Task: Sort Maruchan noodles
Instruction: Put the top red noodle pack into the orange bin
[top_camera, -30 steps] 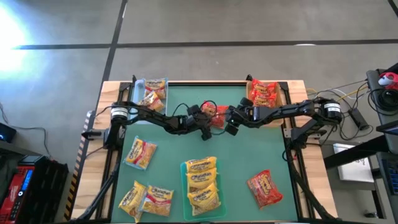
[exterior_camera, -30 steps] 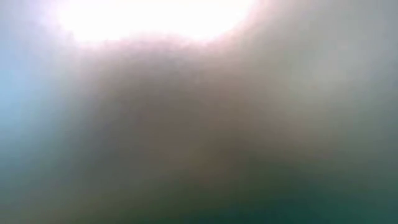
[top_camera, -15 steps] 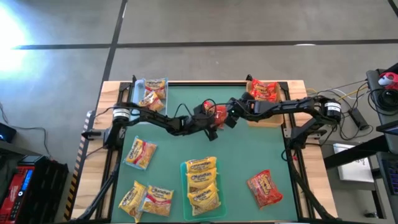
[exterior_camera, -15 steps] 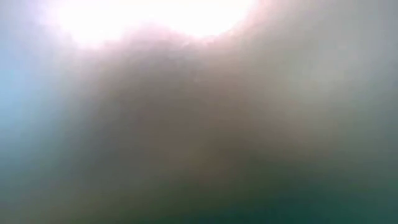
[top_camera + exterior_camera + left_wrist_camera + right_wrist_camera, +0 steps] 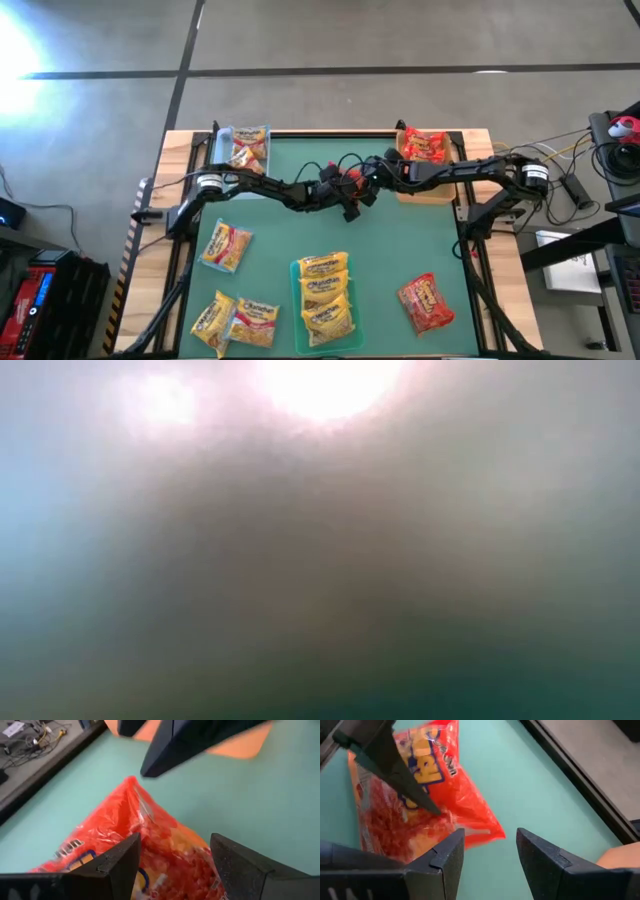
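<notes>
A red Maruchan packet (image 5: 350, 176) sits near the table's middle, toward the far side, between my two grippers. My left gripper (image 5: 345, 195) reaches in from the left, and the packet (image 5: 150, 835) lies between its fingers. My right gripper (image 5: 372, 180) comes from the right and is open. In the right wrist view its fingers (image 5: 487, 847) stand just short of the packet's (image 5: 450, 785) lower corner; I cannot tell whether they touch. The low view shows only blur. My left gripper has the red packet between its two fingers, one finger (image 5: 120, 862) on each side of the printed end (image 5: 165, 865). One finger (image 5: 405, 775) lies across the packet's face as the right wrist view shows it. The free end (image 5: 132, 782) points toward my right gripper. Whether it is clear of the table, I cannot tell.
A tan tray (image 5: 445, 188) with red packets stands at the far right, and a clear tray (image 5: 222, 140) with orange-and-white packets at the far left. A green tray (image 5: 298, 270) holds yellow packets near the front. Loose yellow packets (image 5: 227, 245) (image 5: 235, 318) and a red one (image 5: 425, 300) lie around.
My left gripper has moved toward the table's right with the red packet, which has shifted slightly toward the far edge. My right gripper has drawn toward the far edge and now stands close to the packet's end.
</notes>
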Controlling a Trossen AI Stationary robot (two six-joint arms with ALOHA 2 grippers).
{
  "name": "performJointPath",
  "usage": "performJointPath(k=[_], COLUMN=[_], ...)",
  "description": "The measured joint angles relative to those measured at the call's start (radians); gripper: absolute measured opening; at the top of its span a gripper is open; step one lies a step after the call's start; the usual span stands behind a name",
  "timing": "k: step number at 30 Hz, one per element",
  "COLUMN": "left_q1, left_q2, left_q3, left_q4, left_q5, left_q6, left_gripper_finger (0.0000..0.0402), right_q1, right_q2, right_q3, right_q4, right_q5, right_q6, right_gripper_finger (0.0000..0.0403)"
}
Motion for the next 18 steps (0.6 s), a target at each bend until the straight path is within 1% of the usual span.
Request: performJointPath(k=[3, 8, 14, 18], left_q1=[-0.004, -0.01, -0.04, -0.063], left_q2=[-0.003, -0.045, -0.141, -0.228], left_q3=[-0.006, -0.076, -0.178, -0.239], left_q4=[-0.043, -0.071, -0.11, -0.21], left_q5=[0.0, 0.011, 0.048, 0.079], left_q6=[0.002, -0.021, -0.017, -0.016], left_gripper_finger=[0.0223, 0.0223, 0.0213, 0.0206], right_q1=[0.0, 0.002, 0.002, 0.002], right_q2=[0.0, 0.0, 0.0, 0.0], right_q3=[0.0, 0.0, 0.0, 0.0], right_q4=[-0.004, -0.041, -0.054, -0.042], right_q5=[-0.005, -0.005, -0.005, -0.002], right_q6=[0.001, 0.004, -0.007, -0.05], right_gripper_finger=[0.0171, 0.0171, 0.0171, 0.0171])
